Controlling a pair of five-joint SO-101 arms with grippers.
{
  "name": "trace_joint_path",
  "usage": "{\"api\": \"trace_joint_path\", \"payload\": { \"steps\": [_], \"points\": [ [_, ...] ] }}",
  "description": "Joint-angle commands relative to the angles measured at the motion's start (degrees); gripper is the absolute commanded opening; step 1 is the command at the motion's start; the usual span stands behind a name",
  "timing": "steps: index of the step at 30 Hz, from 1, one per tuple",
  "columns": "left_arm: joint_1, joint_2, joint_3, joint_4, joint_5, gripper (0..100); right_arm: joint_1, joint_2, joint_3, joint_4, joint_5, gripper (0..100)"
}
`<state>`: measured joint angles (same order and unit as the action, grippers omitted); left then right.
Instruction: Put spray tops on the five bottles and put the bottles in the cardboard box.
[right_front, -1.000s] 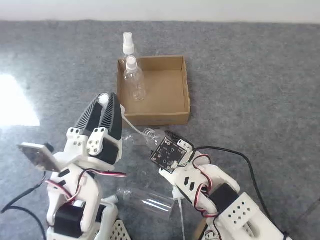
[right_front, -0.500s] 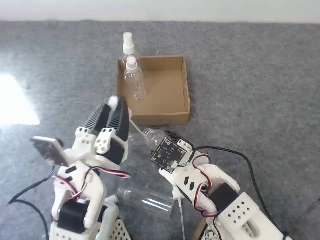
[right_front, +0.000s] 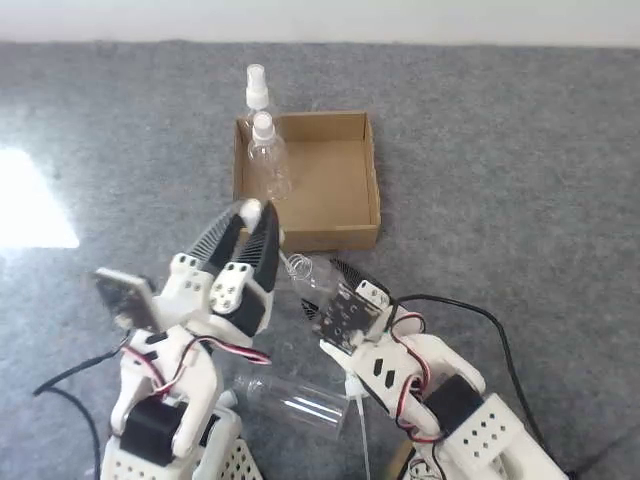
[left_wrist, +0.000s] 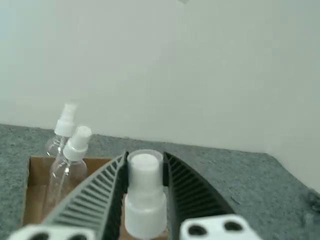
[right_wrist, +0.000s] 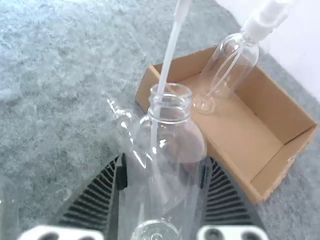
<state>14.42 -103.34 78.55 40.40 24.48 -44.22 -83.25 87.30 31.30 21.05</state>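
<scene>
Left gripper pinches spray top; dip tube enters open neck of clear bottle, clamped in right gripper; top well above neck.

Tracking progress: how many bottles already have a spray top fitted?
2. One capped bottle stands inside the cardboard box, in a corner; a second capped bottle stands beside it, also inside. Others may be hidden.

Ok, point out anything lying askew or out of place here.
One clear bottle lies on its side at the near end of the table.
</scene>
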Motion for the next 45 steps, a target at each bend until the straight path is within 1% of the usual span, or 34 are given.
{"api": "trace_joint_path", "payload": {
  "steps": [1, 4, 8, 14, 20, 25, 29, 34, 42, 45],
  "points": [
    [2.9, -0.9, -0.3, 0.2, -3.1, 2, 0.3, -8.7, 1.5, -0.8, 0.4, 8.0],
    [4.9, -0.9, 0.3, 0.1, -4.6, 2, 0.3, -15.7, 4.7, -0.8, 0.4, 8.0],
    [5.2, -0.9, 0.6, 0.1, -4.7, 2, 0.4, -21.4, 7.5, -0.7, 0.4, 8.0],
    [5.2, -0.9, 0.6, 0.2, -4.7, 2, 3.0, -20.1, 7.4, -1.4, 0.3, 8.0],
    [5.3, -0.7, 0.7, 0.3, -4.7, 2, 2.9, -20.1, 7.4, -1.4, 0.2, 8.0],
    [5.3, -0.8, 1.8, 0.3, -4.7, 7, 2.9, -20.2, 7.3, -1.4, 0.1, 8.0],
    [7.1, -0.8, 2.1, 1.0, -4.7, 8, 3.0, -20.2, 7.3, -1.4, 0.1, 8.0],
    [10.2, -0.9, 1.8, 3.7, -9.2, 8, 3.0, -20.2, 7.3, -1.4, 0.1, 8.0],
    [10.0, -0.9, 1.8, 4.0, -9.6, 8, 3.0, -20.2, 7.3, -1.3, 0.1, 8.0],
    [10.0, -0.9, 1.8, 4.2, -9.6, 12, 3.1, -20.2, 7.3, -1.3, 0.2, 8.0]
  ]
}}
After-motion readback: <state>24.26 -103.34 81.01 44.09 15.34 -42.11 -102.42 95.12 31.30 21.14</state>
